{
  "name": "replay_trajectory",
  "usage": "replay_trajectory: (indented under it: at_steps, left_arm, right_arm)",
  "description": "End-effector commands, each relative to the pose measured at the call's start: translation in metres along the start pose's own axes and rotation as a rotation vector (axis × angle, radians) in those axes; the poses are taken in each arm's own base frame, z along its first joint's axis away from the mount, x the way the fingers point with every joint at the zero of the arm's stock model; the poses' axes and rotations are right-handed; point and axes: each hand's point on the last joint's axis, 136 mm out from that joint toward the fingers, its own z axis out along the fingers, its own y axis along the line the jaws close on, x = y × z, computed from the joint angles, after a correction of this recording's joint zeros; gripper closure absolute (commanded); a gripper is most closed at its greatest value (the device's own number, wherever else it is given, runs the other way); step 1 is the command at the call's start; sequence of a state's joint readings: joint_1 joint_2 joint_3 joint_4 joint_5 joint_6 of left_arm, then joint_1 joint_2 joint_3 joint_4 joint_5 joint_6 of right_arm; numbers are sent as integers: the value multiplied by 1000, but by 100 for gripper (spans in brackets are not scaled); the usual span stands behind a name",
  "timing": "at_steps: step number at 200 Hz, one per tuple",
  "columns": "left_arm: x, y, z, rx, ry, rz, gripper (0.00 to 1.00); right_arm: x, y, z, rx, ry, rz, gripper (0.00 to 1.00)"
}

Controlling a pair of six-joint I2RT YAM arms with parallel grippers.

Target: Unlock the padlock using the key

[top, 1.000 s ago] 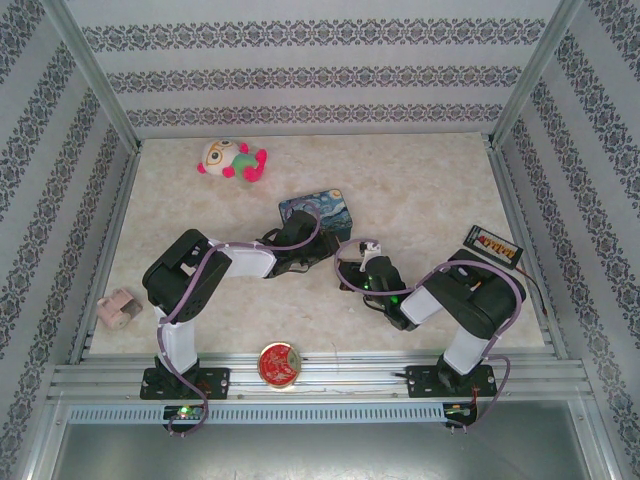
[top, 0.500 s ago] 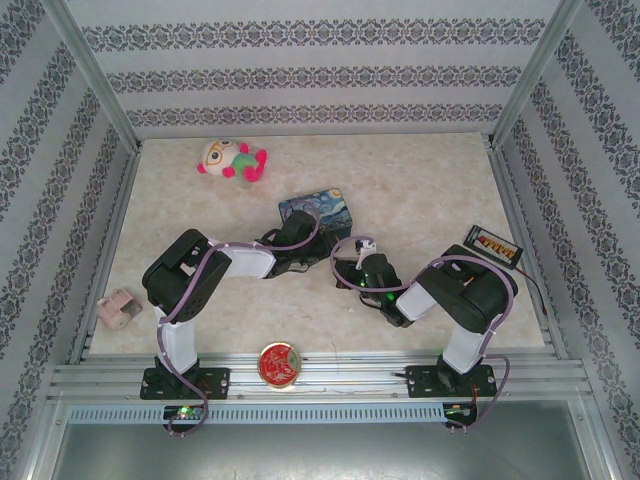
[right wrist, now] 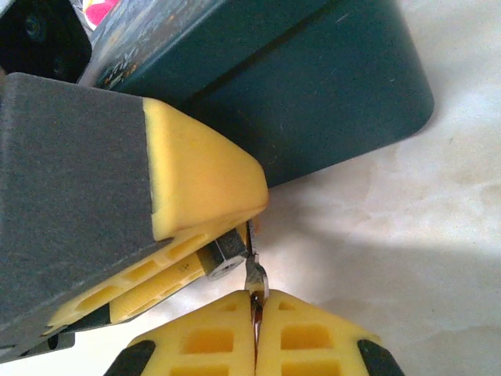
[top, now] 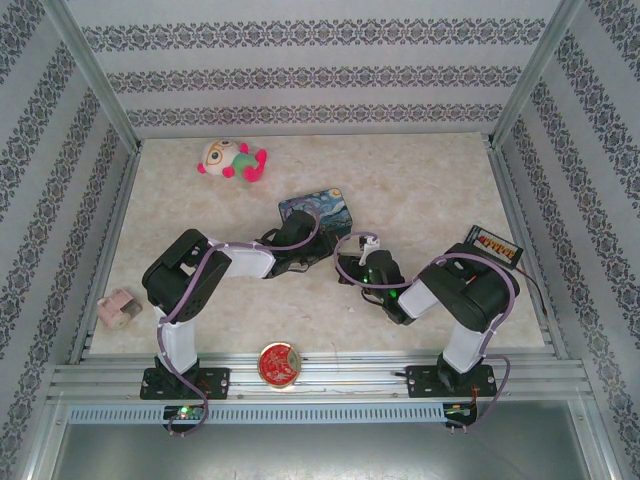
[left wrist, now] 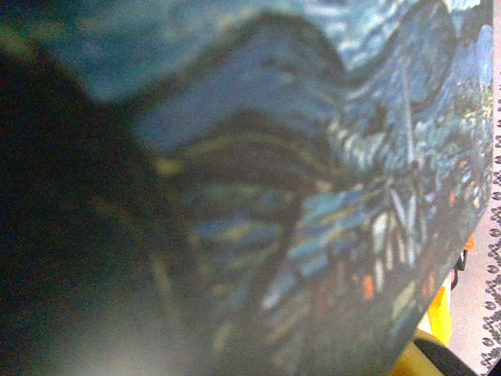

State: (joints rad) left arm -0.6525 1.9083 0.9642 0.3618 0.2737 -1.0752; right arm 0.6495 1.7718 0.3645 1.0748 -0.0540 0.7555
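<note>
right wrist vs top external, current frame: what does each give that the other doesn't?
Right wrist: a close-up of the right claw shut on the key, whose tip is at the end of the padlock. The left claw pinches the padlock.
Top external: the whole table, with a plush toy, a red round tin, a pink block and a black device.
Both: the blue tin and the two claws meeting beside it.
</note>
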Motion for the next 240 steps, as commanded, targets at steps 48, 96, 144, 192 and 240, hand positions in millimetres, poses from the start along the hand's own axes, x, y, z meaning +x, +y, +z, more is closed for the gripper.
replay_trajectory:
  at_steps: [48, 96, 144, 192, 240]
  left_arm:
    - [-2, -16, -3, 77, 13, -17, 91]
    - [-2, -17, -3, 83, 11, -15, 91]
    - [-4, -16, -4, 83, -1, -23, 91]
    - [-4, -17, -4, 87, 1, -24, 91]
    - [-4, -18, -5, 93, 2, -24, 91]
  right_arm:
    - [-24, 25, 11, -127, -69, 23, 100]
    - [-29, 22, 11, -146, -78, 36, 100]
    - [-28, 13, 0, -146, -88, 30, 100]
    - [-23, 8, -5, -160, -78, 15, 100]
    - [-24, 13, 8, -194, -65, 17, 100]
